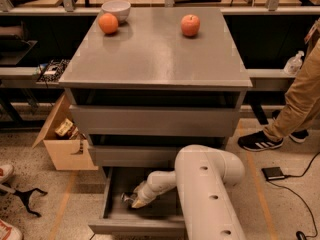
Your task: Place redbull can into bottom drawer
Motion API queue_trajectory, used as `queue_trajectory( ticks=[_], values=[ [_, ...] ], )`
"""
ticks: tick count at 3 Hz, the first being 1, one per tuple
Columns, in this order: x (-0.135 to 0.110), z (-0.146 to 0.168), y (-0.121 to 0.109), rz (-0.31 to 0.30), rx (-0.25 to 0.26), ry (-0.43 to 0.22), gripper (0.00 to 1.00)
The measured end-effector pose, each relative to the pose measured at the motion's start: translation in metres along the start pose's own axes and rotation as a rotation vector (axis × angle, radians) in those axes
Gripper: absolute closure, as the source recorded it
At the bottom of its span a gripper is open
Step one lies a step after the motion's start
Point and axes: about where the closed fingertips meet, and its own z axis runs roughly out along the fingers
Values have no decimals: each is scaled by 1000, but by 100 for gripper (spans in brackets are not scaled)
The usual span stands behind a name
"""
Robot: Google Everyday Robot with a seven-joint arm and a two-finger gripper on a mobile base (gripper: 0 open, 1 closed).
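The bottom drawer (135, 227) of the grey cabinet is pulled open. It is a shallow tray low in the camera view. My white arm reaches down into it from the right. My gripper (136, 201) is inside the drawer, left of centre, low over its floor. The redbull can (126, 198), small and silver, shows at the gripper's tip, at or just above the drawer floor. I cannot tell whether it is held or resting.
Two higher drawers (152, 120) stick out slightly above. A red apple (190, 25), an orange fruit (108, 23) and a white bowl (116, 9) sit on the cabinet top. An open cardboard box (65, 146) stands at left. A person's leg (295, 101) is at right.
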Motion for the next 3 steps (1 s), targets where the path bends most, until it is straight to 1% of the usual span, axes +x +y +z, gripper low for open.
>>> queue_trajectory(
  ticks=[3],
  values=[
    [0, 4, 6, 0, -10, -1, 12]
  ],
)
